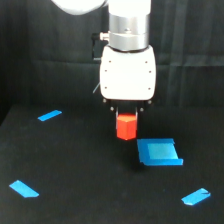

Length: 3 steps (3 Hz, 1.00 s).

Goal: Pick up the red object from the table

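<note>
Nearest the camera, along the front of the black bench (pixel 90 190), two small blue strips lie flat: one (pixel 23 189) toward the exterior view's left, angled, and another (pixel 196 197) toward the exterior view's right, also tilted. Farther in, a flat blue square (pixel 159 152) rests on the bench, a little to the exterior view's right of centre, with its near edge showing a thin darker blue side. Just beside its upper left corner hangs the red object (pixel 126 127), a small red-orange faceted block, upright, with a lighter top face and darker front faces. It sits directly under my white body and between my jaws (pixel 127 116), which come down as short dark tips on either side of its top; I am pinching the block near its upper end. Whether its underside touches the bench or is clear of it I cannot tell from this angle, though no gap or shadow is plain beneath it. The block is narrower than my housing and does not overlap the blue square; the two look close but apart. Farther back, toward the exterior view's left, a third blue strip (pixel 49 115) lies on the bench near its rear edge. Above the jaws my white housing rises to a silver wrist ring, with a thin cable running down its left side. Behind everything hangs a black curtain (pixel 45 55) in soft folds.
</note>
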{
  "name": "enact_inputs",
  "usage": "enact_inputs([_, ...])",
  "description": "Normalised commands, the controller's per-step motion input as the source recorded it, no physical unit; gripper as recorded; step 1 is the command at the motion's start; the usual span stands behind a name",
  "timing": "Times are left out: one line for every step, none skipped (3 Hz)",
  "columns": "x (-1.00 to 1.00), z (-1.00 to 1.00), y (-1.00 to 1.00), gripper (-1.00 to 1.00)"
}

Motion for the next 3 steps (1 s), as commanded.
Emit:
enact_inputs([-0.15, 0.23, -0.05, -1.00])
enact_inputs([-0.01, 0.11, -0.01, -0.96])
enact_inputs([0.02, 0.08, 0.12, -1.00])
